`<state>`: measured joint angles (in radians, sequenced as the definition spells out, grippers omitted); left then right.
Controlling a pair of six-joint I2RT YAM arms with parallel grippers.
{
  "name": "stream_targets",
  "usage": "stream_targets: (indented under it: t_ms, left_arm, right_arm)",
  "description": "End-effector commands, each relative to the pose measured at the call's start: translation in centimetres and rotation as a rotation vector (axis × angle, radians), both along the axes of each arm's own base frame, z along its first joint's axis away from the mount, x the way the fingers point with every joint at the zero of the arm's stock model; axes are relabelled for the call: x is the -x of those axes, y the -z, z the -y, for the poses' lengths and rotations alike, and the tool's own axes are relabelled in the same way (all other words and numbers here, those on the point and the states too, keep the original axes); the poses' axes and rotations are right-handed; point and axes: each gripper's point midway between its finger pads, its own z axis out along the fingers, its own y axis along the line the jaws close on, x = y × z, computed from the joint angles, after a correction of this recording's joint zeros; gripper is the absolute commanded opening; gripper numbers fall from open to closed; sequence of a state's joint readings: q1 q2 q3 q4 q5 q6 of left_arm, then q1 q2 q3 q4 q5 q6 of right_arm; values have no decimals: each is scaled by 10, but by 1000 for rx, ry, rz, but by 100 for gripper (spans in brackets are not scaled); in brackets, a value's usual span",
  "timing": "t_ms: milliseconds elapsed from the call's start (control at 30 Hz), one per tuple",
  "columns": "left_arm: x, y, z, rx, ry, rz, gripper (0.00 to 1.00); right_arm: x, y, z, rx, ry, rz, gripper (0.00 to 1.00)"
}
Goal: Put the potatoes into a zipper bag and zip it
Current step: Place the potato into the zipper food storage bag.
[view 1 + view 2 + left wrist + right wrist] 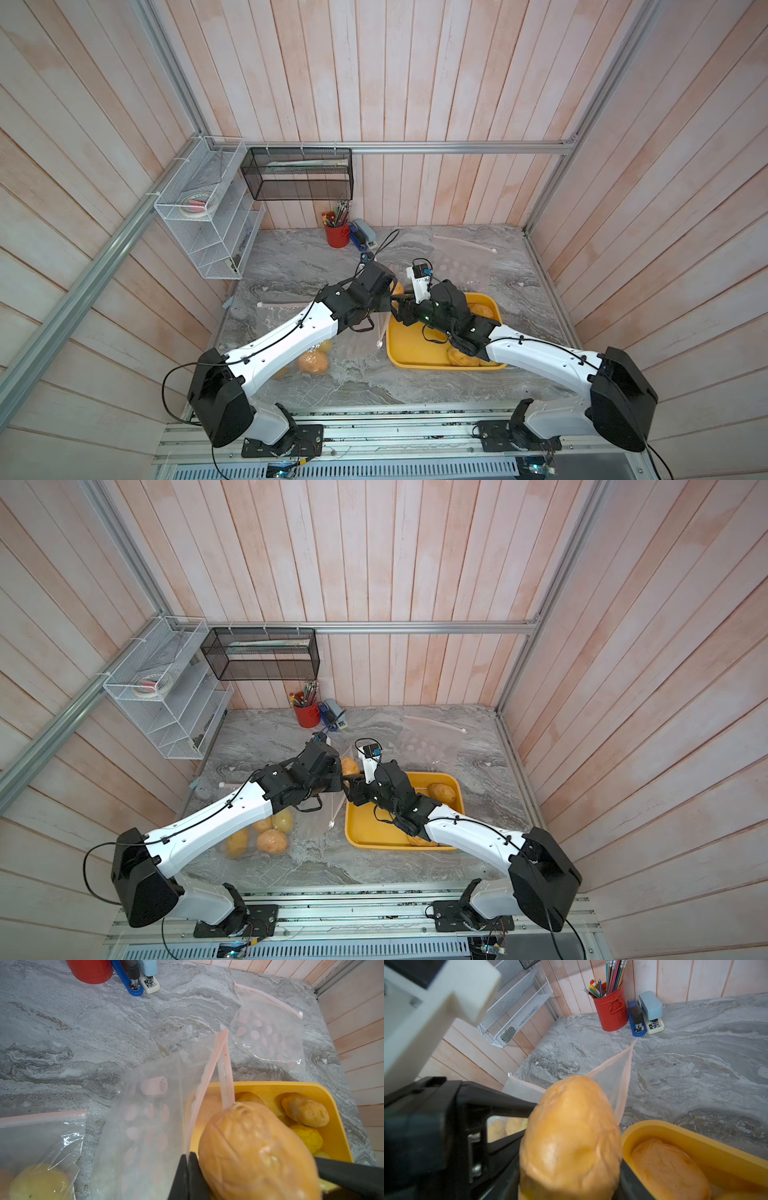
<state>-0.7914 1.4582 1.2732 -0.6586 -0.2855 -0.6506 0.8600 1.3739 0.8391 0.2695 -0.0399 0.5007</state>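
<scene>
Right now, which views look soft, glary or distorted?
Right wrist: the held potato fills the foreground and looks soft, while the red cup behind is sharp. Left wrist: glare streaks on the filled bag. Both top views: wall planks fan outward; light is even.

An orange-brown potato point(257, 1153) with paler streaks, by the rim of a yellow tray point(270, 1085). Next to the tray, a clear zipper bag point(149, 1115) printed with pink dots, its zip strip pink. Beyond the tray, a grey marble-veined table point(83, 1032) bears a red pencil cup point(610, 1009) and a blue stapler point(636, 1022).
</scene>
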Motion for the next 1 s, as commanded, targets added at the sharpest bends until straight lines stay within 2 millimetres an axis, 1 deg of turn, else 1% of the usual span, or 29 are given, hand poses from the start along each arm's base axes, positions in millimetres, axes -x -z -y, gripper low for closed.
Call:
stream_targets:
  t_ms: [0, 67, 233, 400, 500, 600, 767, 867, 967]
  left_arm:
    - [3, -10, 4, 35, 22, 18, 0]
    - [4, -14, 3, 41, 22, 24, 0]
    - [7, -24, 0, 64, 24, 40, 0]
    - [10, -31, -2, 78, 30, 52, 0]
    - [10, -31, -2, 77, 34, 53, 0]
    - [9, -32, -4, 74, 25, 54, 0]
    - [8, -34, -12, 60, -12, 59, 0]
    - [5, -34, -21, 33, -56, 49, 0]
    - [2, -34, -28, 8, -103, 46, 0]
  right_arm:
    - [-3, -6, -12, -19, -40, 9, 13]
    - [-4, 1, -14, -7, -38, -6, 13]
    - [-11, 23, -9, 40, 13, -54, 12]
    - [-14, 34, -4, 94, 44, -83, 12]
    - [-12, 38, -4, 123, 33, -88, 13]
    - [-11, 40, -3, 147, 30, -89, 17]
    - [-15, 59, 5, 236, 60, -105, 23]
    - [-18, 68, 12, 281, 84, -104, 30]
    - [-17, 67, 15, 287, 93, -96, 40]
